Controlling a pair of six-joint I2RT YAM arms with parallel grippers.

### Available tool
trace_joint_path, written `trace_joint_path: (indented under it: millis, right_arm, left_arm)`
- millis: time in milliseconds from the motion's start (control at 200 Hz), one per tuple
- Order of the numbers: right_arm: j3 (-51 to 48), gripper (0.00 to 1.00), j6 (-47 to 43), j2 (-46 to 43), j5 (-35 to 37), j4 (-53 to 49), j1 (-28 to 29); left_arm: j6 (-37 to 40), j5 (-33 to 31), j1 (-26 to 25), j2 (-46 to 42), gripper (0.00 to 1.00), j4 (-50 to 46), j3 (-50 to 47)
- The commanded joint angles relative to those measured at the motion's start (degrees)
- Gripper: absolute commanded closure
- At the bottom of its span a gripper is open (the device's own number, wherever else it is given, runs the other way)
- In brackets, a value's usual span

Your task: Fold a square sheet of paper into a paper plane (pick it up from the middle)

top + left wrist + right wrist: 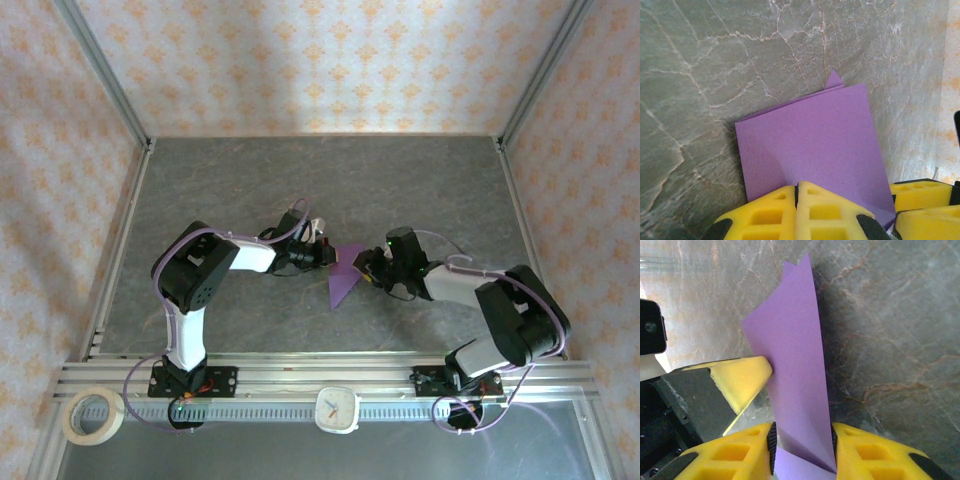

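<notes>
There are two robot arms (pixel 190 280), and each one carries one claw: the left claw (pixel 322 256) and the right claw (pixel 368 268), so two claws. Each claw has two yellow fingers (pixel 812 197), four in all. There is one folded purple paper (pixel 343 283), near the middle of the one tabletop (pixel 400 180). At about seven o'clock in the top view lies one roll of tape (pixel 72 425), and at six o'clock one white clock (pixel 337 408).

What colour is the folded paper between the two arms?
Purple, plain with no print. The folded paper shows best in the left wrist view.
</notes>
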Motion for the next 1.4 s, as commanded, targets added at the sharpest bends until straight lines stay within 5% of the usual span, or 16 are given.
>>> trace_joint_path:
  millis: [0,1396]
  right_arm:
    - [1.7,0.65,-1.4,1.3,-0.2,1.2,-0.1]
    - [4.9,0.64,-6.2,6.3,-4.6,0.9,-1.0]
  left_arm:
    - [1.9,-3.1,0.4,1.3,0.99,-3.5,-2.8]
    - [0.5,-0.2,1.0,1.2,1.00,4.7,-6.0]
